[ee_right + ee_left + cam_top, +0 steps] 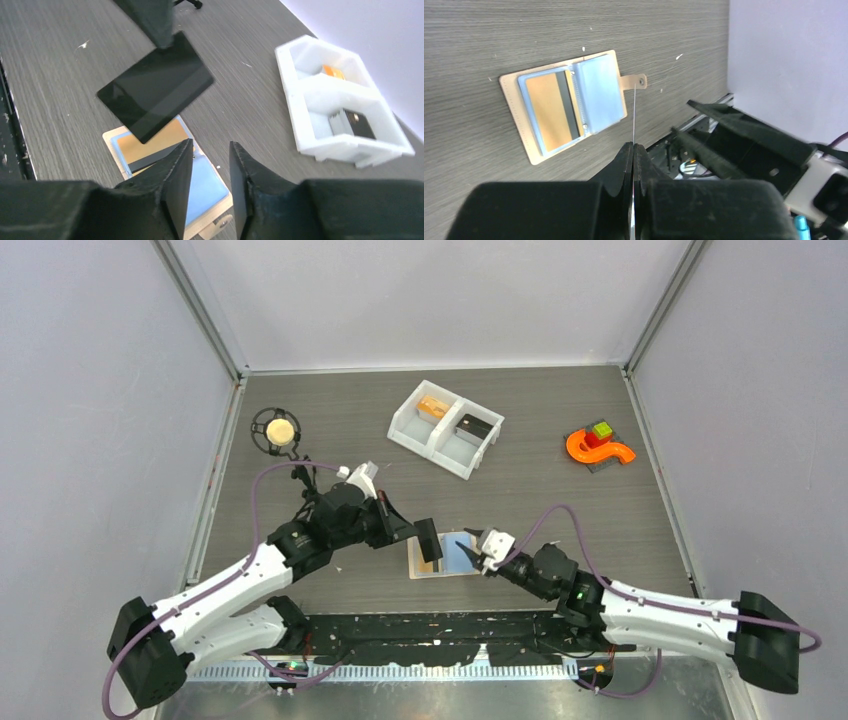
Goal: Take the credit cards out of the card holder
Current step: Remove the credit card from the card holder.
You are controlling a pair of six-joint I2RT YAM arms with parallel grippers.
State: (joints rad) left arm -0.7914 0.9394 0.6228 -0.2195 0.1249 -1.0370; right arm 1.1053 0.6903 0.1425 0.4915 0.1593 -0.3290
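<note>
The beige card holder [447,562] lies open and flat on the table, its blue lining up and its snap tab [636,81] pointing to the right. An orange-tan credit card [549,110] with a dark stripe sits in one of its pockets. My left gripper [633,145] is shut on a black credit card [155,92] and holds it in the air just above the holder; the left wrist view shows that card only edge-on. My right gripper [211,144] hovers open over the holder's blue half [205,185], with nothing between its fingers.
A white two-compartment bin [446,427] stands behind the holder, with an orange item in one side and a dark one in the other. An orange curved toy with coloured blocks [598,446] is at the back right. A black ring stand holding a cream ball [279,430] is at the back left.
</note>
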